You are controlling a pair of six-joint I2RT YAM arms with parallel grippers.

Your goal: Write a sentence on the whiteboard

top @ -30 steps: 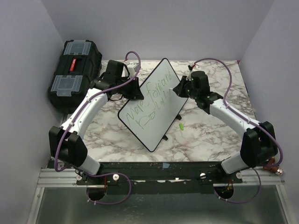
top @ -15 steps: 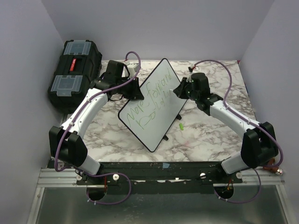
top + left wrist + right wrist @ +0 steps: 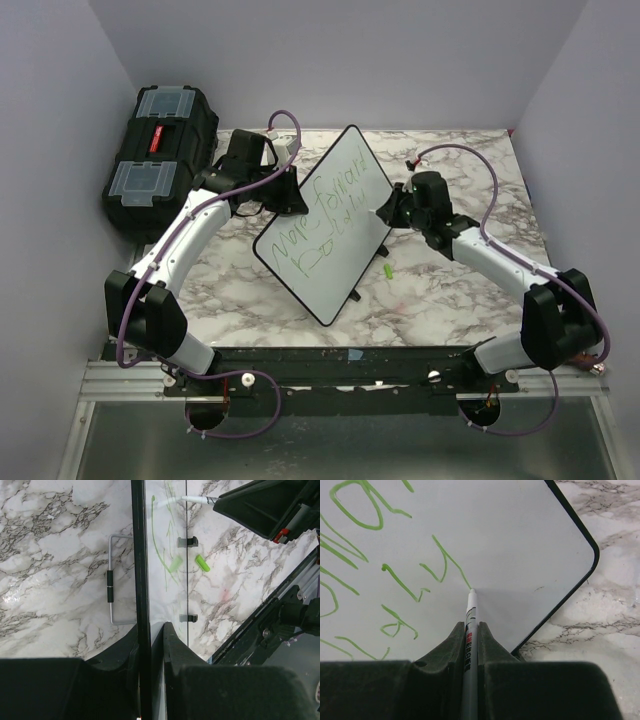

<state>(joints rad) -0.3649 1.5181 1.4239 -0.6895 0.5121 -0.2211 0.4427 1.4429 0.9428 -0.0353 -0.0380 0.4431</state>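
Note:
The whiteboard (image 3: pixel 345 165) stands tilted on edge over the marble table, with my left gripper (image 3: pixel 290 196) shut on its black rim. In the left wrist view that rim (image 3: pixel 141 570) runs straight up from between the left gripper (image 3: pixel 150 629) jaws. The sentence (image 3: pixel 315 228) is green handwriting in two lines on the white face. My right gripper (image 3: pixel 470 626) is shut on a white marker (image 3: pixel 471 607). The marker's tip touches the board (image 3: pixel 530 535) at the end of a green stroke (image 3: pixel 447 560), near the board's lower right corner.
A black toolbox (image 3: pixel 160 150) with clear lid compartments sits at the table's far left. A green marker cap (image 3: pixel 386 270) lies on the marble just right of the board. A wire stand (image 3: pixel 111 587) juts from the board's back.
My right gripper has slid down along the board's right side with the marker, towards the lower corner. The left arm and the board have stayed still.

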